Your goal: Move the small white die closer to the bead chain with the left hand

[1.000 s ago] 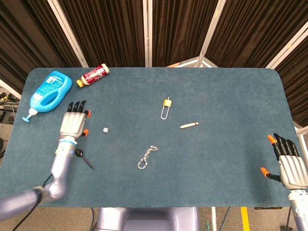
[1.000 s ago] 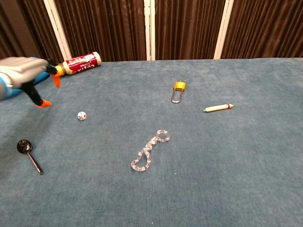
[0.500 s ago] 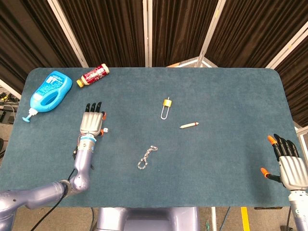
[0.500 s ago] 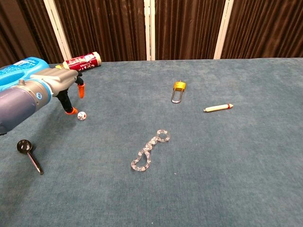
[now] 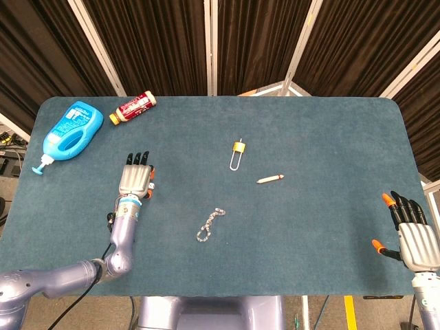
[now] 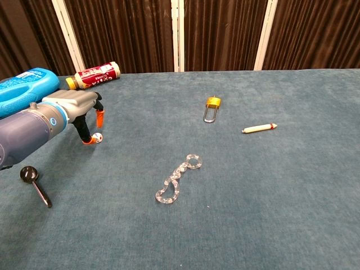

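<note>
Fingers [image 6: 100, 117] of the left hand [image 6: 79, 107] hang spread, holding nothing, touching the die [image 6: 98, 137] at mid-left; open cloth reaches the chain [image 6: 178, 180].

We see the left hand [image 6: 79, 109] now over the small white die [image 6: 97, 137], having come in from the table's left edge.

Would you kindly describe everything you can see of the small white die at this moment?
The small white die is a tiny white cube with dark pips, seemingly hard plastic. It sits on the teal felt table, left of the bead chain and well apart from it. The left robot hand hangs just above it, an orange fingertip right beside it; actual contact cannot be told. In the head view the robot hand partly hides it.
</note>
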`<state>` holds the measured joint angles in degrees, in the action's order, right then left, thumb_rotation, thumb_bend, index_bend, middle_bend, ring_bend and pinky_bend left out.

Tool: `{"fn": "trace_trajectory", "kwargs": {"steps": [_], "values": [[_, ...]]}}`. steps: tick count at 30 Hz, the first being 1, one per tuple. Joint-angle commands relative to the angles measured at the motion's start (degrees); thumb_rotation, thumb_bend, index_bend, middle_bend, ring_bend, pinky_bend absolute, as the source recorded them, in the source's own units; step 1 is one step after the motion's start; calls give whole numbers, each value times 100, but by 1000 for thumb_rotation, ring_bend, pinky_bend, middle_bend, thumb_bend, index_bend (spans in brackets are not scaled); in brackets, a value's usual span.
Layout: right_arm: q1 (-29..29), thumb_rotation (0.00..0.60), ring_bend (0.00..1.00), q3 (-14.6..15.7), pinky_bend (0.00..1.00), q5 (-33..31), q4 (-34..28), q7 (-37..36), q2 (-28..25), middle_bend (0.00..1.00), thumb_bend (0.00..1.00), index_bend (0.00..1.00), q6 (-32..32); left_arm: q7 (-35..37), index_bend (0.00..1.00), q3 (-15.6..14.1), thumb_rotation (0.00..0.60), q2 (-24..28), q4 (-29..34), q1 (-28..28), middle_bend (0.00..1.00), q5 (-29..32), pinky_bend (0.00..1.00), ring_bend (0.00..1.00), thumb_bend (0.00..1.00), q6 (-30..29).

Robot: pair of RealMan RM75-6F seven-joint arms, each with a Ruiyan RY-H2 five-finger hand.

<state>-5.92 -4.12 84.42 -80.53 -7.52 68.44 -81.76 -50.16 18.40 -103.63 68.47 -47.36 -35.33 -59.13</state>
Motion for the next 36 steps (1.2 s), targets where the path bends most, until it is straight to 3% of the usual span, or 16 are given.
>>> {"fn": "trace_trajectory", "kwargs": {"steps": [1, 17, 25, 31, 36], "values": [[-6, 600, 0, -7, 0, -3, -2, -11, -7, 0, 93, 33, 5, 11, 477, -19, 600, -46, -60, -38, 0, 9, 0, 0, 263, 0], [7, 600, 0, 6, 0, 18, -1, -48, -12, 0, 94, 33, -15, -32, 493, -86, 600, -294, -599, -219, 0, 200, 0, 0, 275, 149], [18, 600, 0, 20, 0, 42, -6, -15, 0, 0, 94, 33, -42, 231, 565, -124, 600, -352, -674, -237, 0, 75, 0, 0, 452, 300], [20, 600, 0, 20, 0, 39, 22, -35, 10, 0, 94, 34, -41, 433, 581, -154, 600, -221, -465, -173, 0, -120, 0, 0, 456, 209], [31, 600, 0, 23, 0, 70, -49, -22, -27, 0, 94, 33, -83, 648, 580, -157, 600, 192, 408, -93, 0, -540, 0, 0, 456, -43]]}}
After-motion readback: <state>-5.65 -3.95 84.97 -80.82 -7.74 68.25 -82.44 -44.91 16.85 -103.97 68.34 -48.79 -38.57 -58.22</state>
